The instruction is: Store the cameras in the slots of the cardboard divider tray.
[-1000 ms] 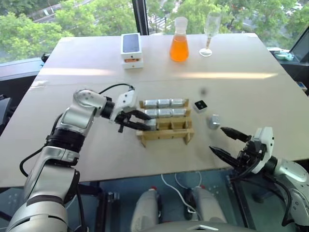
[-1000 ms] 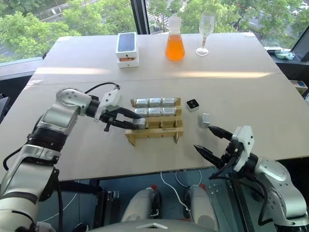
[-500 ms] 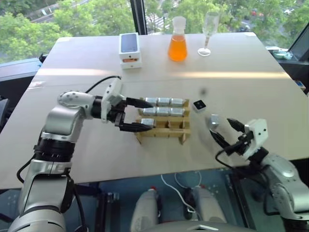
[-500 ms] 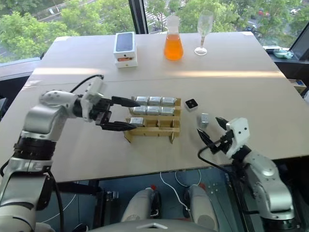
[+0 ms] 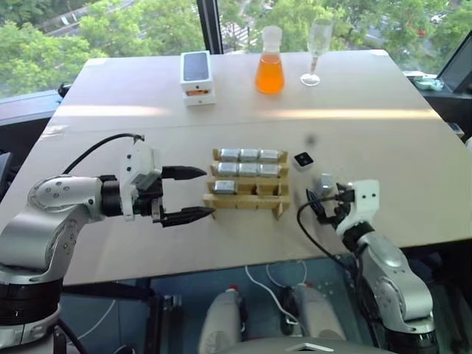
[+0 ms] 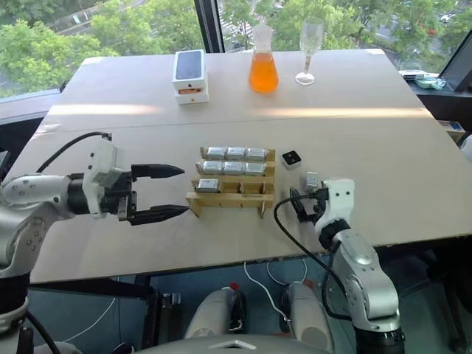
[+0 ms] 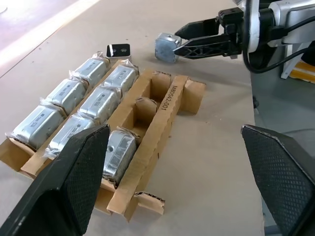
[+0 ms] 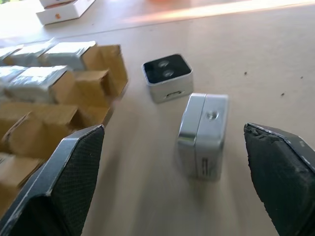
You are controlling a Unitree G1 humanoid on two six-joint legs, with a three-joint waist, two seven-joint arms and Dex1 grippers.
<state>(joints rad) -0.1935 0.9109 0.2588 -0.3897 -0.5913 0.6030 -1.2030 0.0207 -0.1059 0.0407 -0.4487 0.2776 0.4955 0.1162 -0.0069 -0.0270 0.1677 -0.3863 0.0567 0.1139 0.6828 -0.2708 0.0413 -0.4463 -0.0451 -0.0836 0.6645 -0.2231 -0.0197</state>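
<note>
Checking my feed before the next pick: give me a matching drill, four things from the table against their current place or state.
Things:
1. orange flask
2. white phone box
3. silver camera
4. left gripper

States:
A. open, clear of the tray
B. loose on the table, between the right gripper's open fingers
C. far edge, beside the wine glass
D. far edge, left of the flask

Pairs: 1-C, 2-D, 3-B, 4-A

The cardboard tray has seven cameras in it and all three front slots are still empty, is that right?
Not quite. The cardboard tray does hold seven cameras, but only two front slots are empty; the seventh camera sits in the front row's left end slot, as the left wrist view shows.
</note>
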